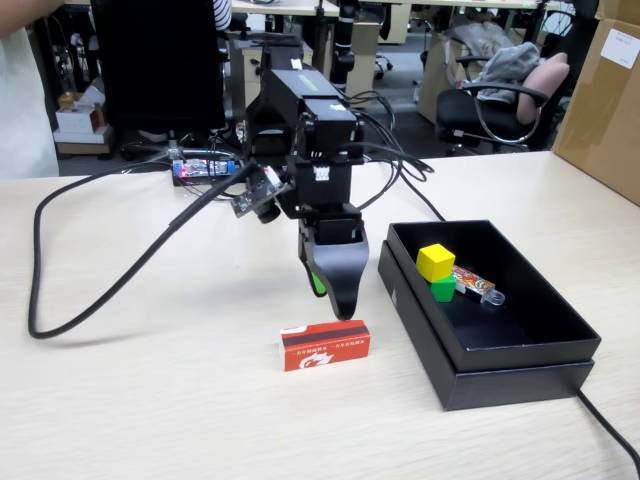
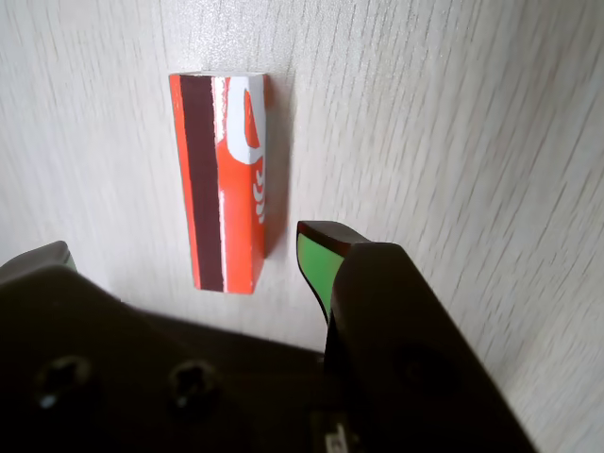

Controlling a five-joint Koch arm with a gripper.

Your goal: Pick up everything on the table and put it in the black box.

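Carton is the only piece left on the table, standing on a long narrow side toward its front edge, just left of the black box, which already holds the yellow cube and green cube. My gripper hangs just above and slightly behind the carton, jaws spread and empty. In the wrist view, its long axis runs between my fingertips, so I judge a straight descent should straddle its narrow width.

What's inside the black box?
Inside the black box sit a yellow cube on a green cube, plus an orange-patterned stick. The near wall hides some of the floor, so anything there can't be seen.
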